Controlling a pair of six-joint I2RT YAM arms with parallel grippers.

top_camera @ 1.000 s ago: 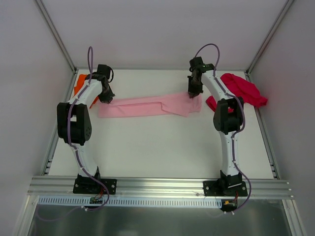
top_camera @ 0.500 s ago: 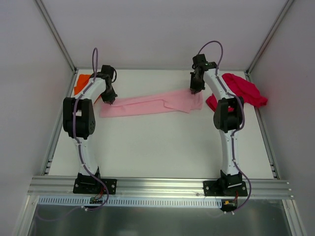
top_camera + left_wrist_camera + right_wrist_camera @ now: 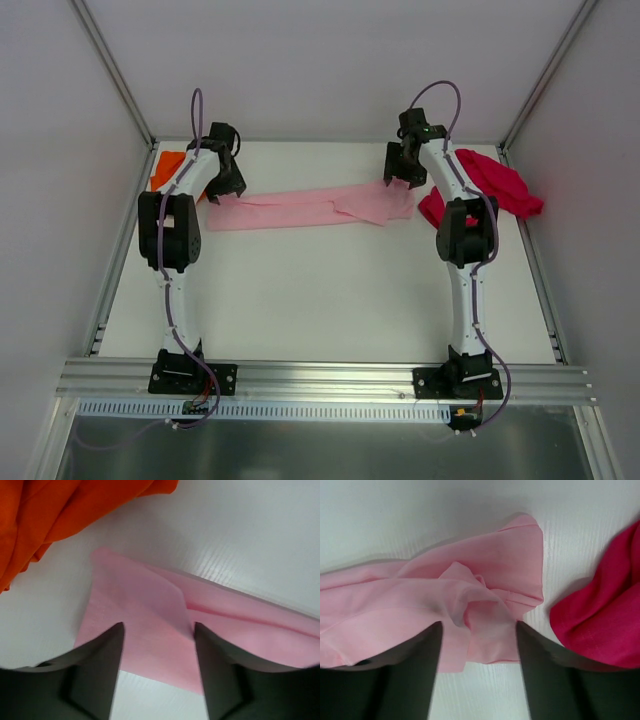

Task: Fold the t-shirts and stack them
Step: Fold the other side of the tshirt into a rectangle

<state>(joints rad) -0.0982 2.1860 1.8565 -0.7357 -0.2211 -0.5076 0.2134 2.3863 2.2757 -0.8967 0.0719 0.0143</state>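
The light pink t-shirt [image 3: 310, 208] lies as a long narrow folded strip across the back of the table. My left gripper [image 3: 228, 186] hovers over its left end, jaws open, and the flat pink corner [image 3: 142, 610] lies loose under the left gripper [image 3: 158, 627]. My right gripper [image 3: 400, 178] is open above the bunched right end [image 3: 470, 585], the right gripper [image 3: 479, 625] holding nothing. The orange t-shirt [image 3: 168, 164] [image 3: 60, 510] is crumpled at the back left. The crimson t-shirt [image 3: 495, 183] [image 3: 605, 615] is heaped at the back right.
The white table [image 3: 320, 300] is closed in by pale walls on the left, back and right. An aluminium rail [image 3: 320, 378] runs along the near edge, carrying both arm bases. The orange and red heaps sit close to the pink strip's ends.
Both grippers went from shut on the pink shirt's ends to open, letting the cloth go. Both arms reached farther back, and the pink strip now lies closer to the back wall.
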